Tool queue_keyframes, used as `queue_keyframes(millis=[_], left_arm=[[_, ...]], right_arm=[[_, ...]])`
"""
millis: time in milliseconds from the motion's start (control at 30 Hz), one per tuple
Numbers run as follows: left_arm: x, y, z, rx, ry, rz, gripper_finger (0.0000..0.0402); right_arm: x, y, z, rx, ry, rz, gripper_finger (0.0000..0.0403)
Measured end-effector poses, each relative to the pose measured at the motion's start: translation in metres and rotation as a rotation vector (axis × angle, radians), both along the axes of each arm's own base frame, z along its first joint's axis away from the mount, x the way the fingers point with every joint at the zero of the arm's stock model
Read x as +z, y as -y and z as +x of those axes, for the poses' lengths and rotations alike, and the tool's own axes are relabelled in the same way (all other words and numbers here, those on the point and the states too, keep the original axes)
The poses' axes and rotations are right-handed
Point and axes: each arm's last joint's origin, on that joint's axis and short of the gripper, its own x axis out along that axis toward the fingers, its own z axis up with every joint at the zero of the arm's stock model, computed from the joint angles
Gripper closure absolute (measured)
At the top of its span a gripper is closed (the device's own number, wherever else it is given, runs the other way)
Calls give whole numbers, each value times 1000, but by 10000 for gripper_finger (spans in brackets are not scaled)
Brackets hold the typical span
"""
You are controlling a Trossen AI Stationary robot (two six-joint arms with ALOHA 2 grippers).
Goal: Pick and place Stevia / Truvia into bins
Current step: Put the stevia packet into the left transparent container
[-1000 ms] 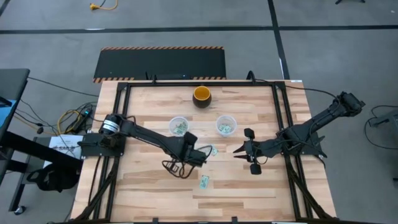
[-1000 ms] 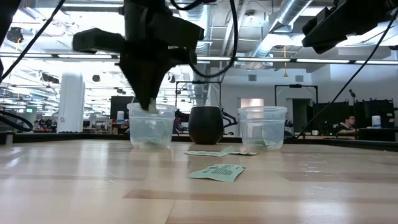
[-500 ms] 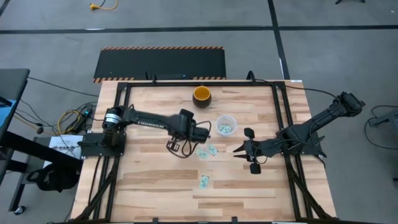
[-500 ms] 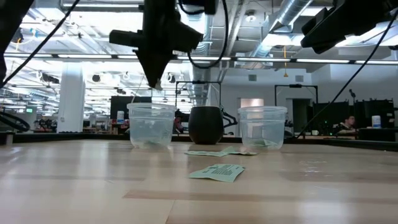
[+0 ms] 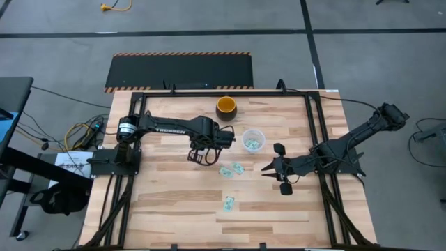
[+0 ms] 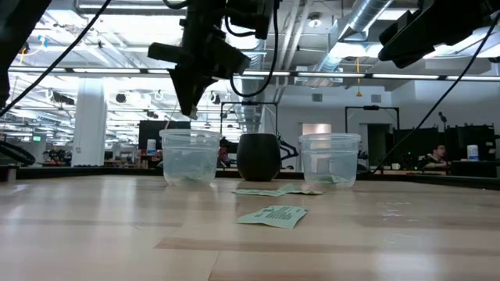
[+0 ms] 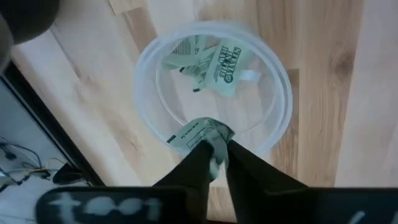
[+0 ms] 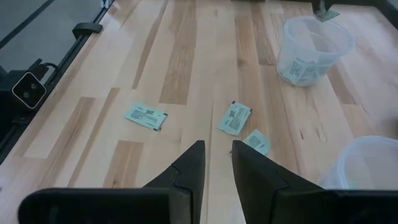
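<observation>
High view: a wooden desk [image 5: 174, 209] seen from straight above. The left arm reaches in over the left cup, hiding it, so its gripper [image 5: 198, 155] sits above that cup. The right cup [image 5: 253, 140] stands clear just to its right, sachets visible inside. A dark bowl [image 5: 226, 107] with an orange inside sits behind both cups. Two loose sachets [image 5: 231, 169] lie in front of the cups, and a third sachet [image 5: 228, 203] lies nearer the front edge. The right gripper [image 5: 268, 169] waits to the right of these, high over the desk.

Low view: the left gripper [image 6: 187, 109] hangs directly above the left cup [image 6: 190, 156], not touching its rim. The right cup [image 6: 329, 158] and bowl [image 6: 258, 157] stand beside it. Loose sachets [image 6: 273, 215] lie flat in front.

Left wrist view: the left gripper [image 7: 214, 148] is clamped on a crumpled sachet [image 7: 200, 134], which hangs over the near rim of the left cup [image 7: 273, 74]. More sachets [image 7: 214, 59] already lie inside. The cup's mouth lies straight below and slightly ahead, so the drop looks nearly lined up.

Right wrist view: the right gripper [image 8: 217, 158] has its fingers apart, holding nothing. Three sachets lie ahead of it; the nearest pair [image 8: 235, 118] is closer to this arm than to the left, long axes running roughly away from it.
</observation>
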Motion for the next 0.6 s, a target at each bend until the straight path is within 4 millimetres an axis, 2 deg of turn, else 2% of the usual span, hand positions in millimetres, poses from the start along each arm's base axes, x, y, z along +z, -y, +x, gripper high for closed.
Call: queue_keyframes(millis=[300,433,500,600], left_arm=[[-1,0,2,-31,12,-18,272],[0,0,-1,-13,-4,-121,248],[6,0,-3,6,28,-191,245],[27,-1,-9,26,146,-273,244]], right_arm=[[-1,0,-1,-12,-15,10,327],[-1,0,-1,-12,-14,12,327],[-1,0,-1,-16,-14,16,327],[-1,0,-1,-25,-13,26,327]])
